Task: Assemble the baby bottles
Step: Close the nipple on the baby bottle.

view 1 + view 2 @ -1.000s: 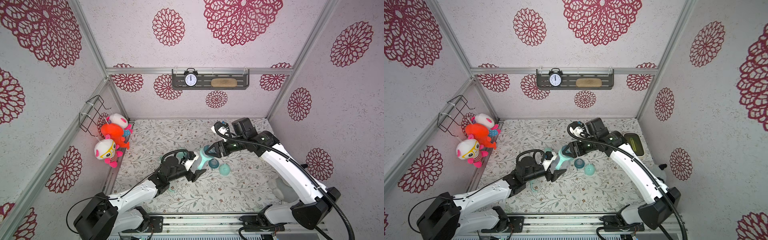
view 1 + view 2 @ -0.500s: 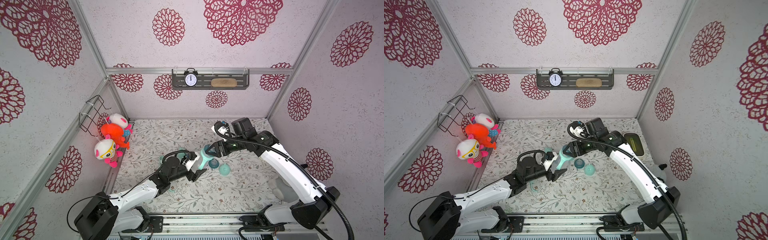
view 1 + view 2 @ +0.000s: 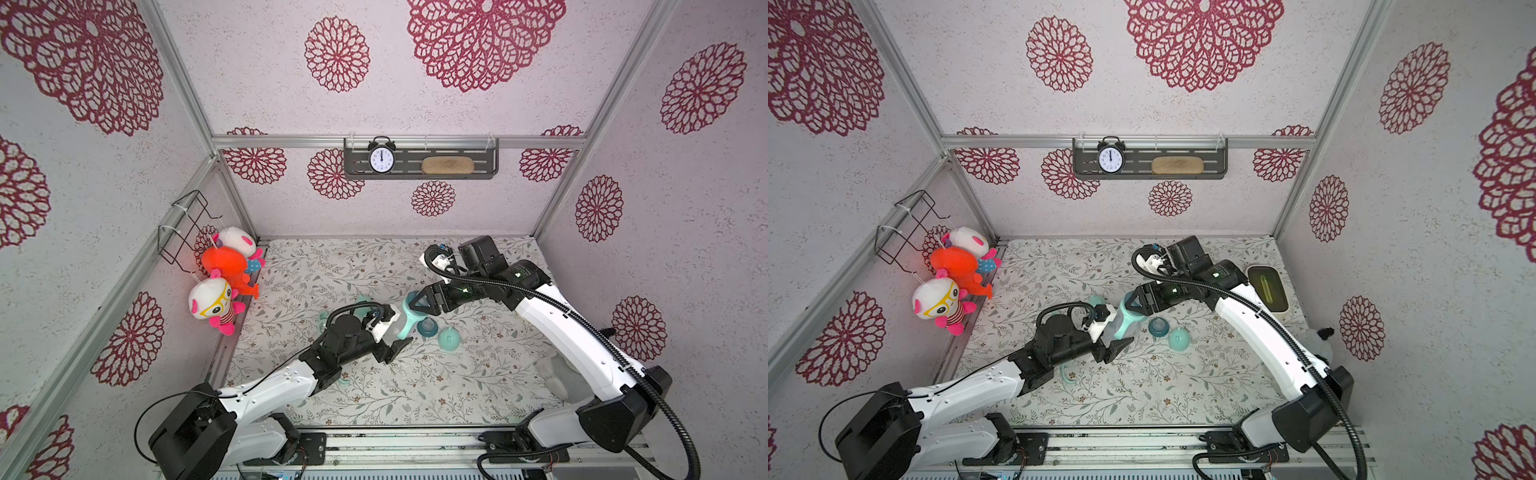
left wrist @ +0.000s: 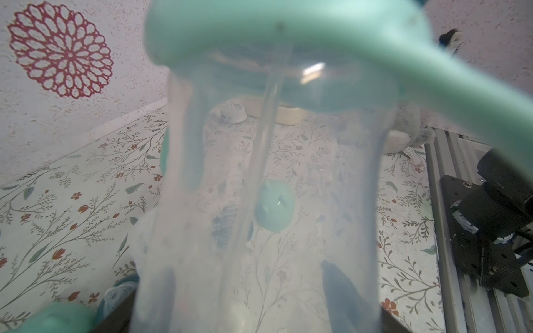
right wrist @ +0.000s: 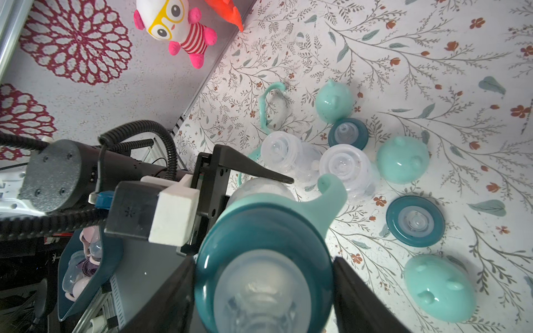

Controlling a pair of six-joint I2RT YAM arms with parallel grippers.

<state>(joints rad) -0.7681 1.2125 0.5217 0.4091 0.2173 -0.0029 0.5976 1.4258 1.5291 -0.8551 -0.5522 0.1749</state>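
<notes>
Left gripper (image 3: 393, 335): mine, pinching the clear bottle (image 4: 259, 201). Right gripper (image 5: 262, 259): mine, clamping its teal collar (image 5: 219, 248). Caps (image 5: 402, 160) lie close; the far mat (image 3: 332, 266) is open.

Left tool (image 3: 397, 328) clamped, right tool (image 3: 413, 304) gripping

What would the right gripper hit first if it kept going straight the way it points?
Probably the teal collar already between its fingers, on the bottle held by the left gripper.
</notes>
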